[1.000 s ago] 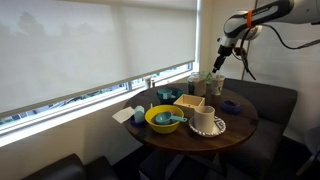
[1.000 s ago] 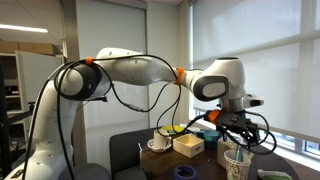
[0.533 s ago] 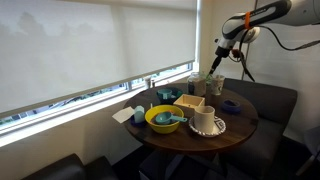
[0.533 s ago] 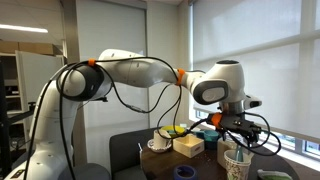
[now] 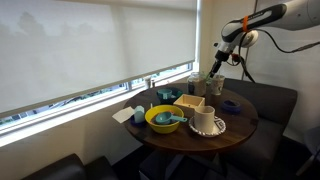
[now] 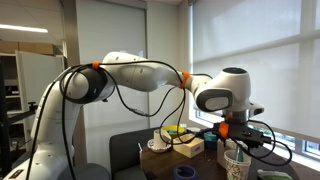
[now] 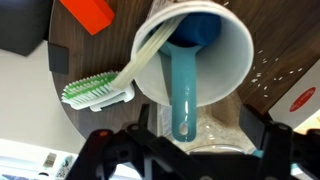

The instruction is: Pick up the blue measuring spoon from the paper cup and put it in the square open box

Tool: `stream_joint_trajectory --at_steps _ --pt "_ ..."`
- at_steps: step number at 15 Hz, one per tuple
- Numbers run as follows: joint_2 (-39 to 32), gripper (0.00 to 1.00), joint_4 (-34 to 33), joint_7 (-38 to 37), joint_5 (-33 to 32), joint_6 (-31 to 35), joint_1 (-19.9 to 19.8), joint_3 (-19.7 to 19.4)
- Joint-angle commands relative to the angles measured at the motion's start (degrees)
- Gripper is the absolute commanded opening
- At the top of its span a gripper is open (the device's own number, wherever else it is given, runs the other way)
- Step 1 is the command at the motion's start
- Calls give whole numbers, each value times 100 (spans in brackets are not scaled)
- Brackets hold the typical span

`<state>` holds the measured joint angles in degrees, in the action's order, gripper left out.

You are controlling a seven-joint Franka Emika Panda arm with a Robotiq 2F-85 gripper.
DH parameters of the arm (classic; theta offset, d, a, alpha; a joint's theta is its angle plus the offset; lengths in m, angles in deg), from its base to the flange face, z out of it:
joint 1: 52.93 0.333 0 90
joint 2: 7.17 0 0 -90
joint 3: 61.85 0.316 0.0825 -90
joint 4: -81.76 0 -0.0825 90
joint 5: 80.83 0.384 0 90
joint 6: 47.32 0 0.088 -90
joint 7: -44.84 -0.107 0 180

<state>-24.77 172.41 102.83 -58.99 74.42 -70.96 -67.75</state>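
Observation:
The blue measuring spoon (image 7: 186,70) stands in the white paper cup (image 7: 222,52), bowl end down, handle leaning over the rim toward me. A green-and-white dish brush (image 7: 100,90) also sticks out of the cup. My gripper (image 7: 183,142) is open, its black fingers apart on either side of the spoon handle and just above the cup. In both exterior views the gripper (image 5: 216,63) (image 6: 238,141) hangs over the cup (image 5: 213,86) (image 6: 234,164). The tan square open box (image 5: 191,103) (image 6: 187,147) sits near the middle of the round table.
A yellow bowl (image 5: 163,119) with a blue utensil, a white mug (image 5: 205,120) on a plate, a blue bowl (image 5: 231,106) and a glass jar (image 7: 195,128) share the dark round table (image 5: 240,125). An orange block (image 7: 90,12) lies beside the cup. Window blinds run behind.
My gripper has come down and closer to the paper cup. The cup, spoon and box have not moved.

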Motion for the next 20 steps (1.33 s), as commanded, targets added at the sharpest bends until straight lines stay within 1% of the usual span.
stream_joint_trajectory --at_steps 1,2,3,4,5,6,7,9,10,11,12,13,14,15,19,20 --pt "92 71 83 308 272 104 -109 89" --pt "106 74 89 326 261 117 -106 78" --pt "122 73 95 317 229 158 -99 62" --pt "127 69 108 310 222 234 -97 56" --pt "135 72 117 282 222 299 -95 52" --pt "132 71 125 273 218 367 -98 51" --pt "131 62 137 272 230 412 -103 56" --pt "130 61 189 216 234 550 -92 61" --pt "139 58 223 177 221 614 -82 58" --pt "150 61 268 140 209 669 -73 57" --pt "161 59 309 130 196 714 -69 58" --pt "174 42 343 112 193 739 -66 60" --pt "190 34 368 81 200 748 -64 63" --pt "206 33 404 80 211 768 -66 69" --pt "347 3 523 2 285 787 -46 110" --pt "421 4 566 -28 301 791 -37 116"
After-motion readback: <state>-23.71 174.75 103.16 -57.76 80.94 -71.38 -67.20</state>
